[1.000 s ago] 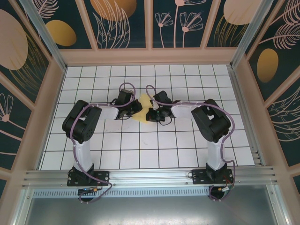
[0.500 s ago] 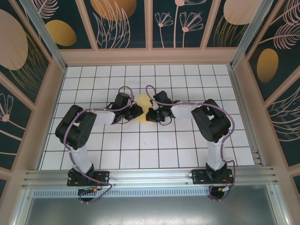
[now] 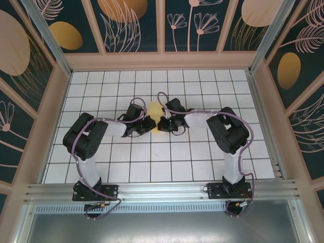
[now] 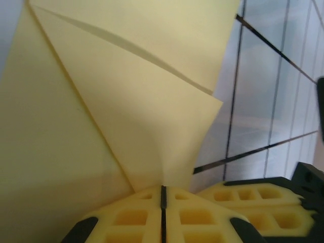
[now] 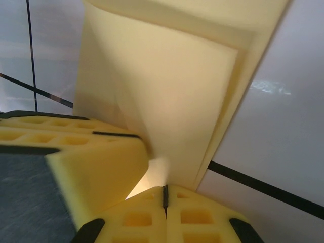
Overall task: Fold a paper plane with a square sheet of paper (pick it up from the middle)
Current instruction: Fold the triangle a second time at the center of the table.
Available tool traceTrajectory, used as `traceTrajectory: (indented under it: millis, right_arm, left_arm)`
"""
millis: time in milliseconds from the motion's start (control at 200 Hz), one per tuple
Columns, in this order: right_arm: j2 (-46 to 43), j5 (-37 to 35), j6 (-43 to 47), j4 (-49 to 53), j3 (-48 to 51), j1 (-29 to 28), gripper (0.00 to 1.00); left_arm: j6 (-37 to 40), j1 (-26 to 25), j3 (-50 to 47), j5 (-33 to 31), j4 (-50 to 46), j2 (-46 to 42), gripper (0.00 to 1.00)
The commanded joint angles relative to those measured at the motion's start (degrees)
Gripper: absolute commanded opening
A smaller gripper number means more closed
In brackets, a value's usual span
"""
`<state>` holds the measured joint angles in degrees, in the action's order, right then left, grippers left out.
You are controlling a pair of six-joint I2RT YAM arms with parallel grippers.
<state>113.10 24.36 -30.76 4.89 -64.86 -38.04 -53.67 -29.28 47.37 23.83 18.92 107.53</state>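
The yellow sheet of paper lies folded between my two grippers in the middle of the grid table. In the left wrist view the sheet of paper stands up in layered flaps with diagonal creases. My left gripper is shut on its lower point. My right gripper is shut on a folded edge of the paper. From above, the left gripper and right gripper nearly touch tip to tip. Both cover most of the paper, so I cannot tell whether it has a paper plane's dart shape.
The right gripper's yellow fingers sit close at the lower right of the left wrist view. The left gripper's fingers crowd the right wrist view from the left. White grid tiles spread around, ringed by the wooden frame.
The left arm has swung its elbow, and its gripper has shifted slightly nearer and rightward, closer to the right gripper. Less yellow paper shows from above. The right arm has barely moved.
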Motion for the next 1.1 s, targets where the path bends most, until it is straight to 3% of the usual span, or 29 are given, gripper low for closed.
traceTrajectory:
  millis: [0, 255, 1091]
  right_arm:
    - [2.82, -3.97, 0.51, 4.94, 1.16, -0.73, 0.04]
    - [4.28, -9.45, 2.72, 8.56, 3.6, -1.55, 0.03]
    - [4.36, -9.4, 3.6, 7.07, 9.31, -1.62, 0.02]
  left_arm:
    - [0.83, -0.39, 1.9, -5.16, -5.17, 1.98, 0.1]
    - [4.56, -0.11, 5.67, -14.17, -12.94, 2.77, 0.1]
    - [11.43, 6.07, 15.05, -14.34, -13.54, 5.82, 0.18]
